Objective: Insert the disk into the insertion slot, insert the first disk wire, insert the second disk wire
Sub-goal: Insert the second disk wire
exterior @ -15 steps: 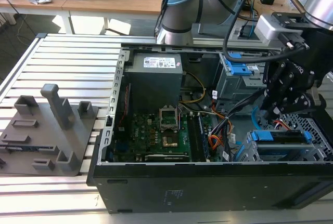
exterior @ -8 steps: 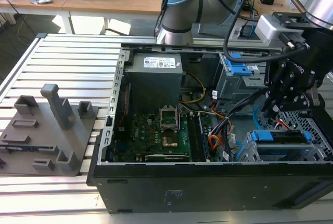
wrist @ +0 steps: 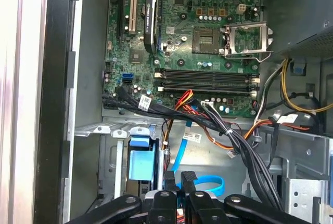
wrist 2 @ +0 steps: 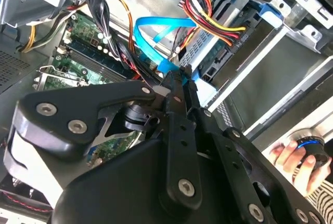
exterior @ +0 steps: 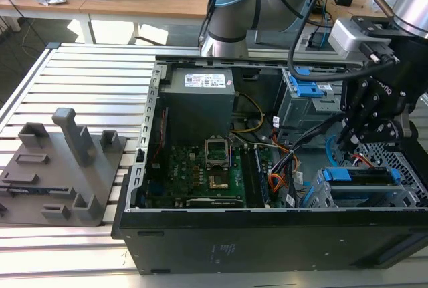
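Note:
The disk [exterior: 361, 176], in its blue carrier, sits inside the insertion slot [exterior: 404, 168], a perforated grey cage at the case's near corner on the exterior view's right. My gripper [exterior: 361, 142] hangs just above the disk's back end. In the second wrist view the gripper [wrist 2: 179, 76] is shut on the plug end of the second disk wire [wrist 2: 156, 29], whose light-blue loop curves away from the fingertips beside the disk [wrist 2: 223, 52]. The first disk wire [wrist 2: 221, 21], a red-orange and yellow bundle, runs to the disk's edge. In the first wrist view the blue loop [wrist: 210, 183] lies behind the gripper [wrist: 179, 178].
The open case holds a motherboard [exterior: 200, 168], a power supply [exterior: 200, 101] and a taller bay with a blue latch [exterior: 306, 91]. Black cable bundles [wrist: 229, 135] cross near the cage. A grey fixture [exterior: 63, 168] sits on the slatted table. A person's hand [wrist 2: 291, 156] holds a knob.

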{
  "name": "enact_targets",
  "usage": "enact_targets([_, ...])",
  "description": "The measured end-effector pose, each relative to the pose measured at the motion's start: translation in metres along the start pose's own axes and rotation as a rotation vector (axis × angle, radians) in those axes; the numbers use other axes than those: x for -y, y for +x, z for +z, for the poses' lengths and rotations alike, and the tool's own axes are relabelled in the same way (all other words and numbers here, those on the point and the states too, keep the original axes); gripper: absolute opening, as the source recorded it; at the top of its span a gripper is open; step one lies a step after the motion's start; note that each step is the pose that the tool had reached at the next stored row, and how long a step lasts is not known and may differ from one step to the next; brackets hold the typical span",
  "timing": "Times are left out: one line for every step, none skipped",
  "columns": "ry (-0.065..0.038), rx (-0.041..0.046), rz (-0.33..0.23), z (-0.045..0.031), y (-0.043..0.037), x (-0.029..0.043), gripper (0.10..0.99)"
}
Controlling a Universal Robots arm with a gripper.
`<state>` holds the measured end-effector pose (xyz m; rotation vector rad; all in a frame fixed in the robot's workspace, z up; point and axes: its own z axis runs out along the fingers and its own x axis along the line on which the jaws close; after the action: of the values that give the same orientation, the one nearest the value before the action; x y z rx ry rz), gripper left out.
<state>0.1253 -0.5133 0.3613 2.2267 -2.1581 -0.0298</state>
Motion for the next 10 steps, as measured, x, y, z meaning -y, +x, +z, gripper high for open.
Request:
enact_targets([0.0,0.0001,0.0,0.0001,0.0024,-0.0001,0.161])
enact_targets([0.0,0.0001,0.0,0.0002,0.0071,-0.0002,0.161])
enact_targets([0.0,0.0001,0.0,0.0002,0.0102,-0.0003,0.161])
enact_targets([0.0,0.0001,0.0,0.0003,0.0132,-0.0004,0.161])
enact_targets([0.0,0.0001,0.0,0.0003,0.0158,-0.0005,0.161])
enact_targets([0.0,0.0002,0.0,0.0004,0.0182,-0.0006,0.161])
enact_targets([0.0,0.0003,0.0,0.0006,0.0197,-0.0005,0.161])
enact_targets([0.0,0.0004,0.0,0.0008,0.0203,0.0,0.161])
enact_targets([0.0,0.0003,0.0,0.0014,0.0204,0.0016,0.161])
enact_targets([-0.001,0.0003,0.0,0.0027,0.0205,0.0036,0.161])
